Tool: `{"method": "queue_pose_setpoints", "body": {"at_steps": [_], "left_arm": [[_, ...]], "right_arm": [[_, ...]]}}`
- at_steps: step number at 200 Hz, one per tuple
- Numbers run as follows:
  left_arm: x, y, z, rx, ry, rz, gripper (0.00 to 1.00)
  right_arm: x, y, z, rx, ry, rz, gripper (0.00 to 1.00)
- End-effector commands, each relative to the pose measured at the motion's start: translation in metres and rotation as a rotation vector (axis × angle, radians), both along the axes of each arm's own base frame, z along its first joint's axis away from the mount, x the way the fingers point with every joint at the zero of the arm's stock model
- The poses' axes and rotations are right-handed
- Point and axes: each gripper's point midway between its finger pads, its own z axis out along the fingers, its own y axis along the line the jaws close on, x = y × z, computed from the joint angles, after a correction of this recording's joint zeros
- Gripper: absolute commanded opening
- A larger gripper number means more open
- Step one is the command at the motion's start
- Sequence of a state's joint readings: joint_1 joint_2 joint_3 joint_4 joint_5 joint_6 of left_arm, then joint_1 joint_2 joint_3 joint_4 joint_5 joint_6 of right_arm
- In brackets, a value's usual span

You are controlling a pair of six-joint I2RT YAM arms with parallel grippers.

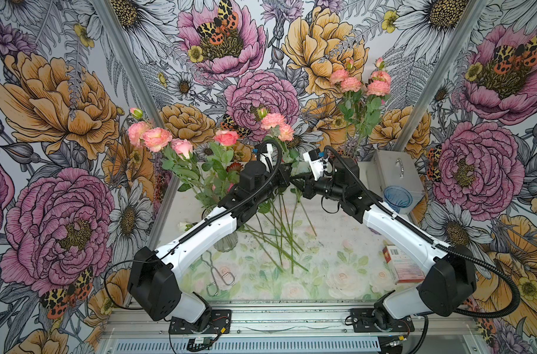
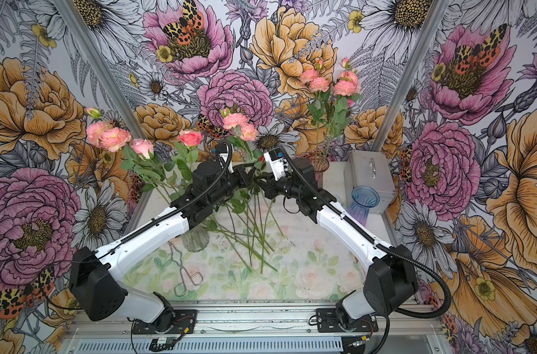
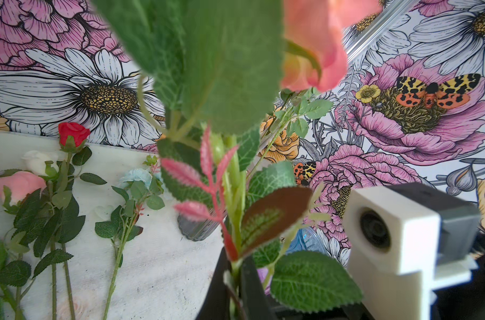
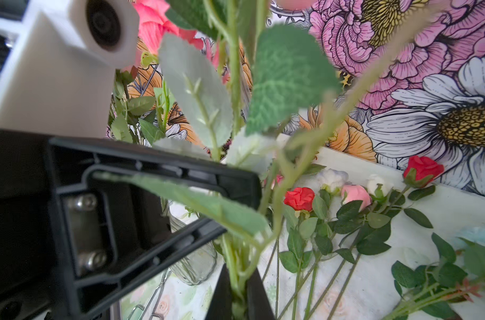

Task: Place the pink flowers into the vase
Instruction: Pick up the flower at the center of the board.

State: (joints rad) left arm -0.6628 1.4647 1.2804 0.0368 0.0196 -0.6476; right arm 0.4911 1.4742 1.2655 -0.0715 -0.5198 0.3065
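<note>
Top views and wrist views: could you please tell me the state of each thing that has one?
left gripper: shut on stems of pink flowers.
right gripper: shut on stems of pink flowers.
clear vase: upright, holding pink flowers.
pink vase: upright, holding pink flowers.
blue vase: upright, empty.
metal box: closed.
tongs: lying flat.

Tongs (image 1: pixel 214 269): lying on floral mat (image 1: pixel 322 275), front left.
Metal box (image 1: pixel 397 173): standing back right, handle facing up.
Carton (image 1: pixel 405 271): lying at right edge.
Red roses (image 4: pixel 299 198): lying flat beside white blooms (image 4: pixel 378 184).
</note>
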Motion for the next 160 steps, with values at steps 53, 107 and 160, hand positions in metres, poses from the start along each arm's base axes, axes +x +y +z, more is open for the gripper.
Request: {"method": "queue_pose_setpoints", "body": {"at_steps": [53, 107, 160], "left_arm": [[-0.007, -0.006, 0.012, -0.017, -0.028, -0.045, 0.24], [-0.01, 0.0, 0.024, 0.002, -0.051, -0.053, 0.5], [-0.014, -0.003, 0.02, 0.048, -0.051, -0.092, 0.9]], "right_arm": [[0.016, -0.021, 0.003, -0.005, -0.019, -0.094, 0.0], [0.03, -0.049, 0.003, -0.015, -0.032, -0.176, 0.0], [0.049, -0.104, 0.048, -0.041, -0.183, -0.366, 0.0]]}}
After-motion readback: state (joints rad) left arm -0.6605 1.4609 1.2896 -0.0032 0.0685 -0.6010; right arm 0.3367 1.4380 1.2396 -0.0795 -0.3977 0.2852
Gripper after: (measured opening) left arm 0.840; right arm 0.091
